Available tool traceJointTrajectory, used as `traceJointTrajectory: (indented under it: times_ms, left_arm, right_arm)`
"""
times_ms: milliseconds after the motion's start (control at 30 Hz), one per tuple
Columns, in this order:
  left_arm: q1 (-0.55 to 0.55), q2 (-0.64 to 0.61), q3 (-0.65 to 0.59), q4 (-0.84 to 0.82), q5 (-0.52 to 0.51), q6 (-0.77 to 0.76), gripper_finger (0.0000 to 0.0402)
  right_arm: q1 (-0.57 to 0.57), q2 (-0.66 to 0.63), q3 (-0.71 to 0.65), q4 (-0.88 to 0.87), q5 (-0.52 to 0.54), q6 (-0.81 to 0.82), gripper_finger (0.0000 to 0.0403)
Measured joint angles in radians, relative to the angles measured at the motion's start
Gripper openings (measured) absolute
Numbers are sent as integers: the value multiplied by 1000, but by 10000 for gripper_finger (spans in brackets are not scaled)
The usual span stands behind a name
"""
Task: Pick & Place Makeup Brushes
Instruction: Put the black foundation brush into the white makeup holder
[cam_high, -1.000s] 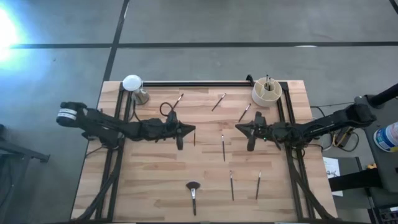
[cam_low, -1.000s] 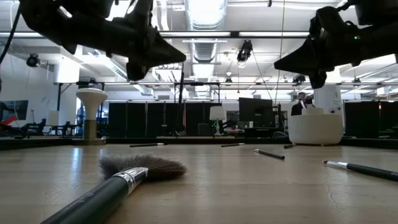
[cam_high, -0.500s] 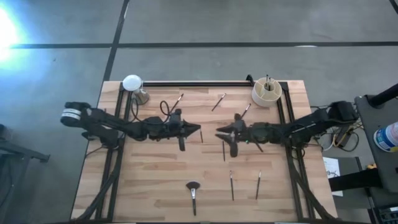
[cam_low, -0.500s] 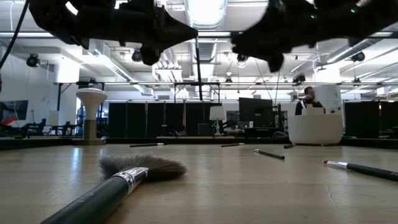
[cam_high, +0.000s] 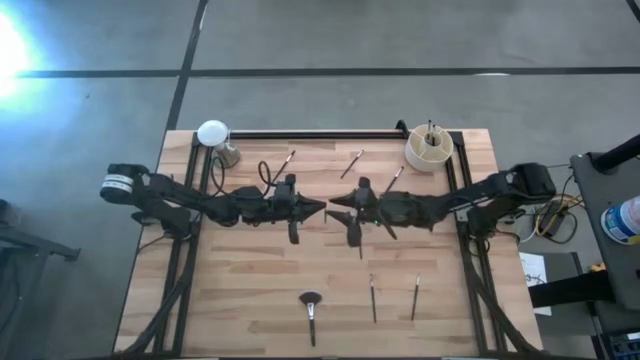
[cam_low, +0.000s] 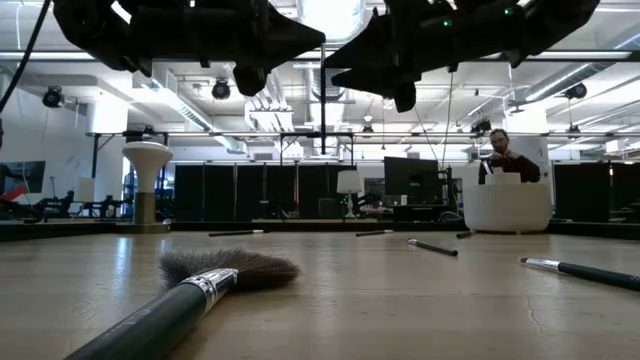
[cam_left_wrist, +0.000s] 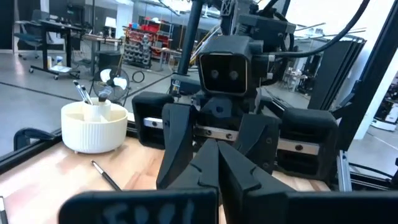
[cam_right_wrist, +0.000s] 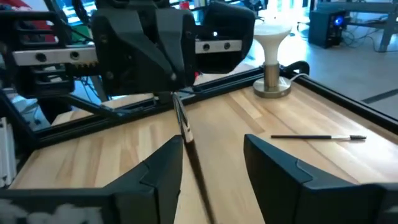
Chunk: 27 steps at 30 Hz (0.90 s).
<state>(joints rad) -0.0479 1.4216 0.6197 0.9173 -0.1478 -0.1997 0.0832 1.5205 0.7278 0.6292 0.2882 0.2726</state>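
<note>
A thin makeup brush (cam_right_wrist: 182, 121) is pinched by the left gripper (cam_high: 318, 208), hanging vertically, facing the spread-fingered right gripper (cam_high: 335, 199).

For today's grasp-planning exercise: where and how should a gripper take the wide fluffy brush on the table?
Grip the fluffy brush mid-handle, probably from straight above, fingers across the handle: it lies flat, the handle is slim and rigid, the head soft.

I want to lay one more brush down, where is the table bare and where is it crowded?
Bare wood lies in the near left corner, left of the fluffy brush, and near right beyond the thin brush. It is crowded mid-table, where the left gripper and right gripper meet, and beside the white cup.
</note>
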Motion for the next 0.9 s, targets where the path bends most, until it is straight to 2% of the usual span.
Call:
traceJointTrajectory:
  times_ms: [400, 600, 733, 900]
  left_arm:
    - [0, 0, 0, 10, 1, 23, 0]
    - [0, -2, -1, 10, -22, -2, 0]
    - [0, -18, -4, -4, -25, -6, 0]
    - [1, -49, -35, 7, -30, 5, 0]
  right_arm:
    - [-4, 68, 83, 3, -30, -37, 95]
    - [-3, 49, 72, 4, -16, -50, 23]
    - [-3, -2, 59, -73, 52, -57, 17]
    - [-3, -144, 47, -284, 223, -94, 16]
